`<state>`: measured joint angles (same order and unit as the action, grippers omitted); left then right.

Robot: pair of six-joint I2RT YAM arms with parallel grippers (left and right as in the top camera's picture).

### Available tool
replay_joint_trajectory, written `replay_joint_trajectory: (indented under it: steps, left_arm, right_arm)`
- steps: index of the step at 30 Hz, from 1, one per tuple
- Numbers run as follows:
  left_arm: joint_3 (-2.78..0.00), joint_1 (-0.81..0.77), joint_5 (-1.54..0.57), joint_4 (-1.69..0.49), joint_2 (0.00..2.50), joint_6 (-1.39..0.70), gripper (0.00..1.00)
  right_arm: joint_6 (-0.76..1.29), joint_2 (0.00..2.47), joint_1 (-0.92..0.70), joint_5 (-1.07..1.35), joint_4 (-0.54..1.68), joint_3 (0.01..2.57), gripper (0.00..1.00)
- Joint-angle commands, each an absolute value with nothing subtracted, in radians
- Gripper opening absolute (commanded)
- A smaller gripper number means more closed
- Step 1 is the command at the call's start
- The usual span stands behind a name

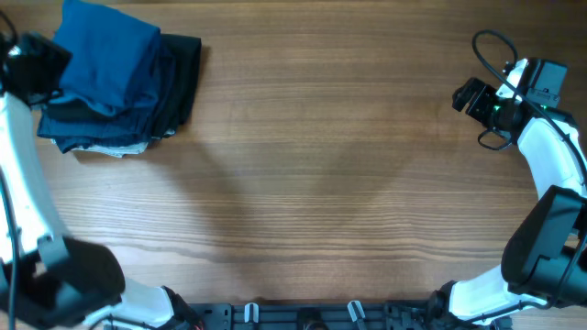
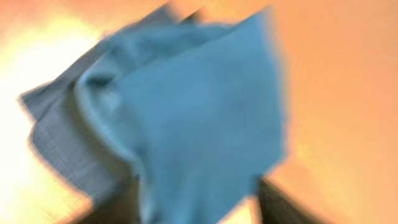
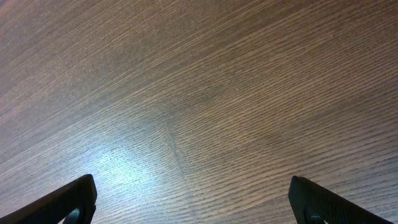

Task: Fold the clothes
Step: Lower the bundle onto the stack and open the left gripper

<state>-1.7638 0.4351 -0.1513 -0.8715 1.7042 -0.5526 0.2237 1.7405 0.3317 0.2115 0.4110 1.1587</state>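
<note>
Wood-grain bench (image 1: 348, 183), folded blue polo shirt (image 1: 105, 55) topping a pile in its far-left corner

Right pincer (image 3: 191, 199) spread wide above bare wood near the right edge, holding and touching nothing; left pincer (image 1: 50, 64) hangs just beside the pile at the left edge, its wrist view badly blurred, two dark fingers (image 2: 283, 208) showing apart at the bottom with blue cloth between them, so whether it grips the shirt or stands free cannot be told; the shirt is bright medium blue, soft and plain, folded to a rough rectangle with rumpled edges; it rests on darker folded garments (image 1: 174, 82), black and navy, whose edges jut out beneath it on the right and near sides.
</note>
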Motion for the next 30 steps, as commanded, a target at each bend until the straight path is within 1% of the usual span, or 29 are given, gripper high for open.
replay_joint_trajectory:
  steps: [1, 3, 8, 16, 19, 24, 30]
  left_arm:
    - [-1.788, 0.427, -0.348, -0.791, 1.678, -0.449, 0.08]
    - [-1.788, 0.424, -0.368, -0.753, 1.704, -0.420, 0.04]
    - [-1.788, 0.431, -0.371, -0.671, 1.809, -0.396, 0.04]
    - [-1.787, 0.480, -0.356, -0.668, 1.993, -0.317, 0.04]
    - [-1.787, 0.509, -0.353, -0.669, 2.037, -0.323, 0.04]
    - [-1.786, 0.536, -0.422, -0.657, 2.028, -0.321, 0.04]
    - [-1.787, 0.531, -0.526, -0.644, 1.900, -0.350, 0.04]
  right_arm:
    - [0.237, 1.730, 0.327, 0.199, 0.408, 1.171, 1.00]
    - [0.236, 1.730, 0.327, 0.199, 0.408, 1.171, 1.00]
    - [0.237, 1.730, 0.327, 0.199, 0.408, 1.171, 1.00]
    - [0.237, 1.730, 0.327, 0.199, 0.408, 1.171, 1.00]
    - [0.237, 1.730, 0.327, 0.199, 0.408, 1.171, 1.00]
    - [0.237, 1.730, 0.328, 0.199, 0.408, 1.171, 1.00]
    - [0.237, 1.730, 0.327, 0.199, 0.408, 1.171, 1.00]
